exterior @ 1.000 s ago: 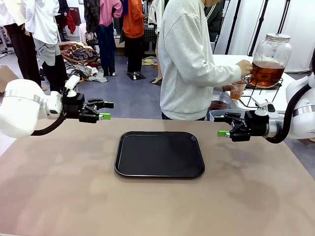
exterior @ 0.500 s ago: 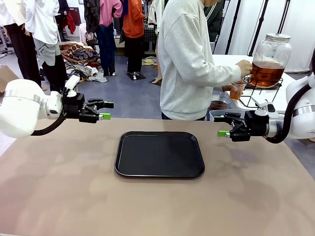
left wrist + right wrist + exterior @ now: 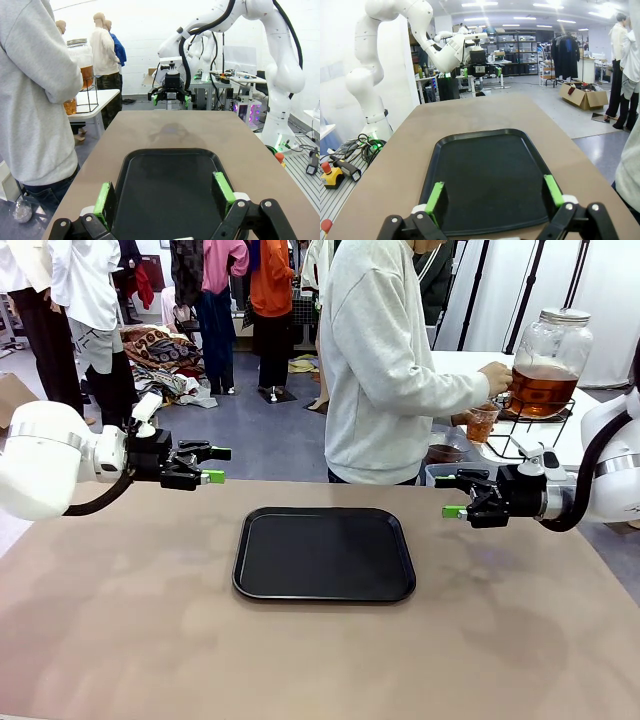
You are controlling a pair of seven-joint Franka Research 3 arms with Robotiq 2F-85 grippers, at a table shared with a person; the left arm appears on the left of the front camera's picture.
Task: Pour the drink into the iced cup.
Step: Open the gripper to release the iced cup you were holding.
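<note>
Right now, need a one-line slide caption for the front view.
Both grippers, left and right, open beside a black tray while a person fills a cup from a tea jar.

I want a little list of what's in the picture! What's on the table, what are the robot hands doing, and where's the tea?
table: holds one black tray, nothing on it
left gripper: jaws open, holding nothing, hovering left of the tray
right gripper: jaws open, holding nothing, hovering right of the tray
person: at the far side, turned to a side table
drink: amber, in a big glass jar on a wire stand
person's hand: at the jar's tap
small cup: held under the jar
</note>
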